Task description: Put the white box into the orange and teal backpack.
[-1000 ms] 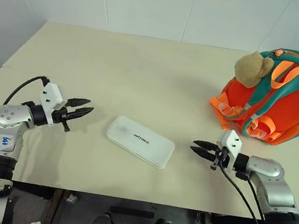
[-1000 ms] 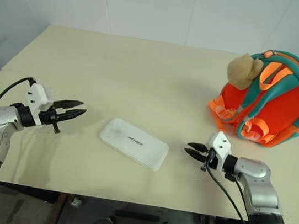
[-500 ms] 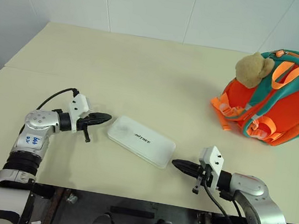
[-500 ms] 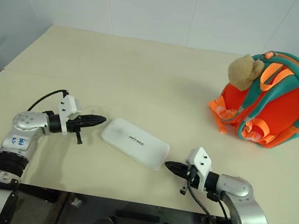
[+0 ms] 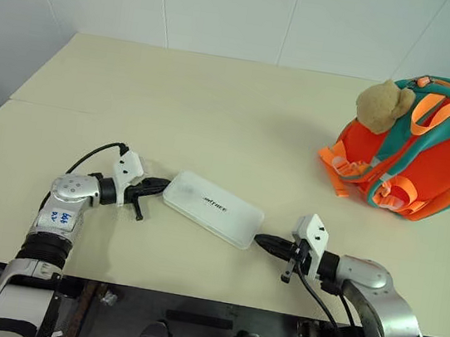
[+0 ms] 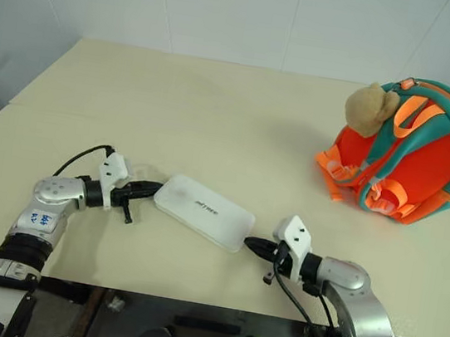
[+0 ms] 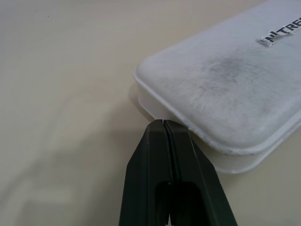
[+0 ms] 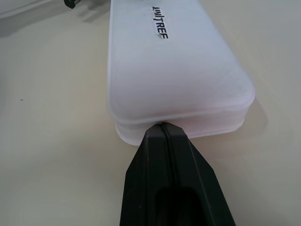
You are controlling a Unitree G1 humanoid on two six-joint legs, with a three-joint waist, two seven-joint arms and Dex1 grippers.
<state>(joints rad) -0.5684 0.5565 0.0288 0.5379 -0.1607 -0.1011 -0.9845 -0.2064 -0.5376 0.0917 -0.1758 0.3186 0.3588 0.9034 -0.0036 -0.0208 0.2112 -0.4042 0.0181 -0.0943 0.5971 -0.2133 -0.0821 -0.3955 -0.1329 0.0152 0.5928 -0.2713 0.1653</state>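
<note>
flat between two closed pincers (image 5: 165, 185) (image 5: 258, 240) lies the white box (image 5: 213, 208), rounded, dark-lettered.

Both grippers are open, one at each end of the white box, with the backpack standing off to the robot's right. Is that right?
Not quite. The left gripper and right gripper are shut, as both wrist views show, tips at opposite ends of the white box. The backpack does stand off to the right.

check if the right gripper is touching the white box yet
Touching. In the right wrist view the shut right gripper has its tip pressed against the short end wall of the white box, with no gap visible between them.
</note>
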